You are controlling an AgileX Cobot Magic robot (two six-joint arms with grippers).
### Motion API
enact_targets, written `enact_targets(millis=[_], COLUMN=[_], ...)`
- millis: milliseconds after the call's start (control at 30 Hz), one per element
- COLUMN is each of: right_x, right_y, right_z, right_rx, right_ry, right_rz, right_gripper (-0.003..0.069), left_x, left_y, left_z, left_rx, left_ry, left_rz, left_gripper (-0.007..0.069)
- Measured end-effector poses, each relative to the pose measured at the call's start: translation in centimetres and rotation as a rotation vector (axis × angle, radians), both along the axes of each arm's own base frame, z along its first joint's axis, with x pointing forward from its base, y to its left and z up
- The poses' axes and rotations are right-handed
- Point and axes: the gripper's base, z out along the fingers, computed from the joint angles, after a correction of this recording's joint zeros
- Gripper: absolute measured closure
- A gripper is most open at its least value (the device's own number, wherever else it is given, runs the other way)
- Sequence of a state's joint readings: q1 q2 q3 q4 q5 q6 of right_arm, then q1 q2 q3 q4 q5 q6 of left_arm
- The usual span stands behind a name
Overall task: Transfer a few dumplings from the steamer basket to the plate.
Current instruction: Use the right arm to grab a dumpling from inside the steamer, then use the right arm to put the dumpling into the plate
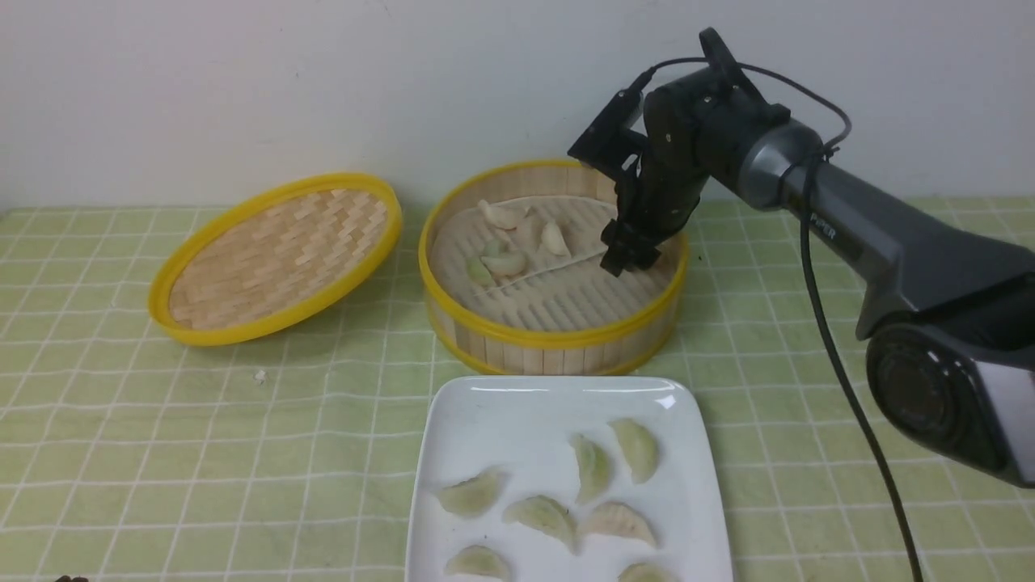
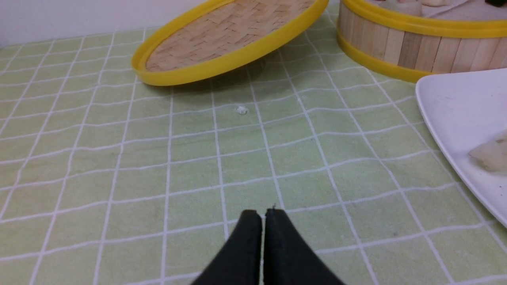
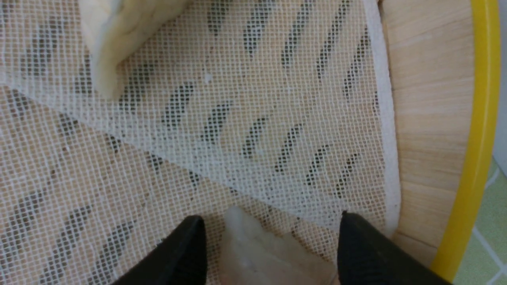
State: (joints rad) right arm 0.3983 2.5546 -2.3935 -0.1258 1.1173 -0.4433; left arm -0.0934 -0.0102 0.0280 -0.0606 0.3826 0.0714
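The steamer basket [image 1: 558, 339] stands at the back centre, with several pale dumplings [image 1: 505, 263] on its mesh liner. My right gripper [image 1: 621, 257] reaches down inside it at the right side, jaws open. In the right wrist view a translucent dumpling [image 3: 269, 253] lies between the open fingers [image 3: 186, 249] of the right gripper [image 3: 271, 225], close to the left one; another dumpling [image 3: 115, 35] lies further off. The white plate [image 1: 501, 412] in front holds several greenish dumplings [image 1: 594, 465]. My left gripper [image 2: 262, 215] is shut and empty, low over the tablecloth.
The woven bamboo lid [image 1: 279, 255] leans tilted at the back left, also in the left wrist view [image 2: 225, 39]. A small white crumb [image 1: 259, 376] lies on the green checked cloth. The basket wall [image 3: 431, 118] is close beside the right fingers.
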Motion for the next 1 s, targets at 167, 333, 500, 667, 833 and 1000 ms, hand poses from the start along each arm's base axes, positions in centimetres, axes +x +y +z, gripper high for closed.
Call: enact_targets(millis=[167, 333, 500, 667, 833, 1000], right_x=[-0.3, -0.3, -0.6, -1.5, -3.6, -7.6], right_y=[-0.4, -0.4, 0.1, 1.8, 2.4, 1.8], right_z=[-0.1, -0.1, 1.0, 4.8, 10.7, 14.4], right_rx=[-0.042, -0.032, -0.015, 0.087, 0.267, 0.392], right_ry=[0.035, 0.042, 0.041, -0.008, -0.028, 0.074], right_rz=[-0.010, -0.044, -0.076, -0.120, -0.174, -0.194], right_gripper=[0.0289, 0.0444, 0.0468, 0.0497, 0.0497, 0.0497], left_x=[0.0, 0.0, 0.0, 0.0, 0.0, 0.0], left_y=[0.0, 0.0, 0.0, 0.0, 0.0, 0.0], left_z=[0.0, 0.0, 0.0, 0.0, 0.0, 0.0], left_rx=[0.000, 0.000, 0.000, 0.000, 0.000, 0.000], left_ry=[0.000, 0.000, 0.000, 0.000, 0.000, 0.000], left_rz=[0.000, 0.000, 0.000, 0.000, 0.000, 0.000], left_gripper=[0.0630, 0.0630, 0.0630, 0.0630, 0.0630, 0.0630])
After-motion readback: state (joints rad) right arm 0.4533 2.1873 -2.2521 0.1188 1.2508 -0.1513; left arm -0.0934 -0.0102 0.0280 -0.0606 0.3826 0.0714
